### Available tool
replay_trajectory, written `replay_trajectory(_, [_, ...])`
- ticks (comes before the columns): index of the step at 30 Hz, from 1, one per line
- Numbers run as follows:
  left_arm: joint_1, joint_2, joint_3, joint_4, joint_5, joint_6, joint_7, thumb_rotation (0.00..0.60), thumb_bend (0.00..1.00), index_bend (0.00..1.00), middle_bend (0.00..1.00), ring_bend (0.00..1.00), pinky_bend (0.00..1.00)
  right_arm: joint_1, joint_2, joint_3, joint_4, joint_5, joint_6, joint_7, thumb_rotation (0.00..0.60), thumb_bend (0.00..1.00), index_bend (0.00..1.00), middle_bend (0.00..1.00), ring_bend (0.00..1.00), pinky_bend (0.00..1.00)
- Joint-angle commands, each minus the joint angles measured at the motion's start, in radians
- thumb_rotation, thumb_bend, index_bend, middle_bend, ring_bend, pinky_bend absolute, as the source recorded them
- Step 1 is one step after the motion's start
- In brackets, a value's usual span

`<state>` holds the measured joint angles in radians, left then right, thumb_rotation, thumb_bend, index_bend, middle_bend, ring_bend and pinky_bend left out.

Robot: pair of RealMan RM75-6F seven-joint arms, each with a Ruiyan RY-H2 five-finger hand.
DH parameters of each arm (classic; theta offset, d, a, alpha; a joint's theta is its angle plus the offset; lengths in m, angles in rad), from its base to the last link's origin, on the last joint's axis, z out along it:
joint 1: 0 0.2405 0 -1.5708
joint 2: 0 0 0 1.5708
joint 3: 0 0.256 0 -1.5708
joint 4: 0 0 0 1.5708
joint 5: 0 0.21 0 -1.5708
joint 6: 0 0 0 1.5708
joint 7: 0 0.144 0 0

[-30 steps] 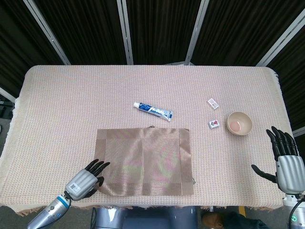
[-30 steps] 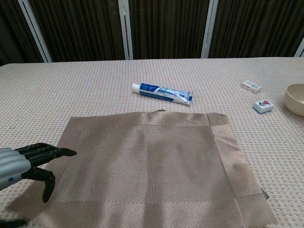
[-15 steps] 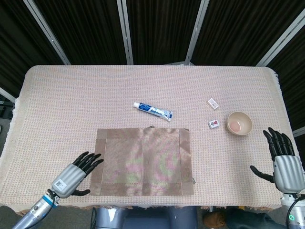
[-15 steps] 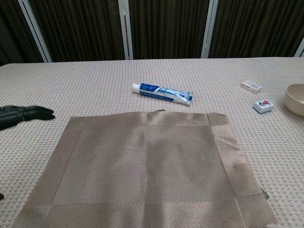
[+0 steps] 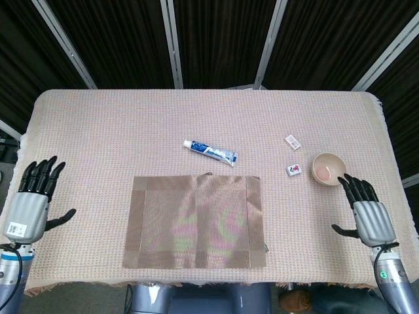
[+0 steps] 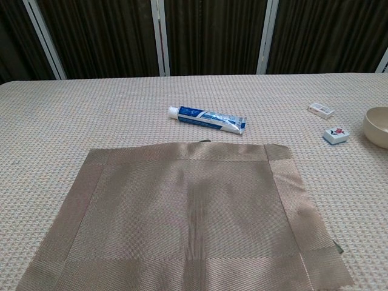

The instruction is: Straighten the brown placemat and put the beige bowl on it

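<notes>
I've pulled the left hand (image 5: 29, 201) off the brown placemat (image 5: 196, 222) and out to the far left table edge, fingers spread, holding nothing; a second ago it sat at the mat's near-left corner, half a second ago it was just beside the left border. It no longer shows in the chest view. The mat now lies flat and roughly square to the table edge, its near-left corner spread out where it was bunched under the hand a second ago; a slight ripple remains along the top edge near the middle. I judge the straightening done or nearly so. The right hand (image 5: 365, 209) has moved down toward the table and inward; its fingertips now sit just short of the beige bowl (image 5: 328, 169), fingers open, nothing gripped. The bowl stands unmoved, well apart from the mat on the right, beside a small tile (image 5: 293, 170). The toothpaste tube (image 5: 210, 152) is unchanged above the mat. Next step, as I read it: grasp the bowl.
</notes>
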<state>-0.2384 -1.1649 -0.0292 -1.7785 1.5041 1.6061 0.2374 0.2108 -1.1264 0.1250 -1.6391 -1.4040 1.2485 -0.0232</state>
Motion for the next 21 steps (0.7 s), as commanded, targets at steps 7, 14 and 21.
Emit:
replay_trajectory(7, [-0.005,-0.001,-0.022,0.033,-0.035,-0.049,-0.011,0.6,0.0,0.0,0.0,0.0,0.0,0.186,-0.099,0.061,0.192,0.175,-0.267,-0.069,0.6,0.0,0.16,0.0,0.0,0.0])
replay_trajectory(14, [-0.001,-0.007,-0.034,0.046,-0.056,-0.065,-0.007,0.6,0.0,0.0,0.0,0.0,0.0,0.256,-0.207,0.07,0.379,0.224,-0.349,-0.087,0.6,0.0,0.24,0.0,0.0,0.0])
replay_trajectory(21, [0.0,-0.016,-0.038,0.058,-0.05,-0.078,-0.012,0.6,0.0,0.0,0.0,0.0,0.0,0.294,-0.303,0.049,0.572,0.21,-0.401,-0.053,0.6,0.07,0.33,0.0,0.0,0.0])
